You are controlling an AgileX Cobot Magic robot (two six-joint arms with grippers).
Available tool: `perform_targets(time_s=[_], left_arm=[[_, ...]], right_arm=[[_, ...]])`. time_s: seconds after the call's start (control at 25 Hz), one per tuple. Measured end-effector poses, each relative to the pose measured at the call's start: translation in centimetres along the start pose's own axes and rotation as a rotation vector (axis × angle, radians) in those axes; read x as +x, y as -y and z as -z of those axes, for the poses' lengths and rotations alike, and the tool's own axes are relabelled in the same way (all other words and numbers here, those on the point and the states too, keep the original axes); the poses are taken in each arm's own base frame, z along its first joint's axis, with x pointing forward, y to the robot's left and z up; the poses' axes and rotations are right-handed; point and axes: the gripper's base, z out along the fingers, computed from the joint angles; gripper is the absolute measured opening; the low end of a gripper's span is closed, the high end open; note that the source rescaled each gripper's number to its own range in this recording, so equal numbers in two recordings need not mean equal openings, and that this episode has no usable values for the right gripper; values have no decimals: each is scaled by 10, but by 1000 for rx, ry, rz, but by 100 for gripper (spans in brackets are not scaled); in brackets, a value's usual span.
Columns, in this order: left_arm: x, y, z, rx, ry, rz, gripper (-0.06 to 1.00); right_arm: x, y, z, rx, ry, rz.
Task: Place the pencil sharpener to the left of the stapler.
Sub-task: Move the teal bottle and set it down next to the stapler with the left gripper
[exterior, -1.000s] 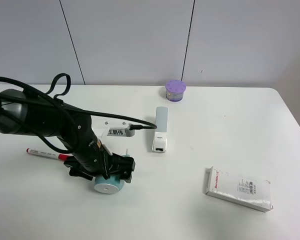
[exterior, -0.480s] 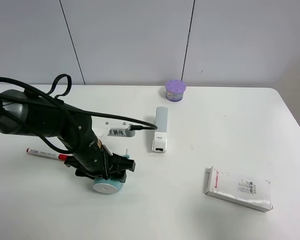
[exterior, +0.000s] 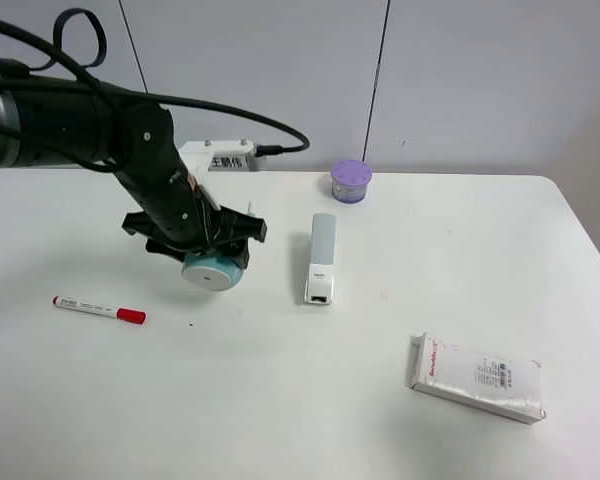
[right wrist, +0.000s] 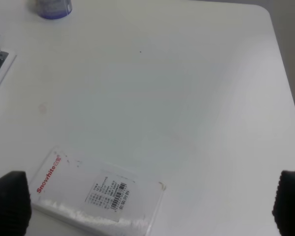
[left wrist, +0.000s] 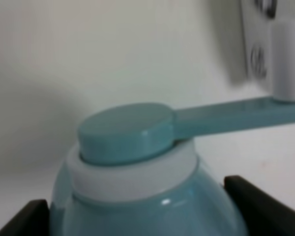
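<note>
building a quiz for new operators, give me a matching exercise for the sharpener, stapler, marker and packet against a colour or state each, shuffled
Things:
1 sharpener
2 stapler
3 marker
4 packet

Colour or state:
A white with red print
B held in the left gripper
C red cap
D pale grey-blue top arm

Pairs: 1-B, 2-D, 3-C, 4-A

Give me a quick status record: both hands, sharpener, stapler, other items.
left hand: shut on the pencil sharpener
right hand: open, empty
pencil sharpener: left of the stapler, apart from it; not released
stapler: lying flat, untouched
other items: purple jar, white packet, red-capped marker
</note>
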Motion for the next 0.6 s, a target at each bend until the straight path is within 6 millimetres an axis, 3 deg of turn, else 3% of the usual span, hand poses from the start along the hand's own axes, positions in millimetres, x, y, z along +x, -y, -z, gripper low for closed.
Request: perform_targets(time_s=[0.12,0.32,0.6], left_arm=[[-16,1,3,-14,29,-15,2],[-36,8,-13,-22,21,-17,2],[-46,11,-38,-33,-5,-17,2]], right_arm=[[0,0,0,0,0,0],[0,0,0,0,0,0],[0,0,0,0,0,0]])
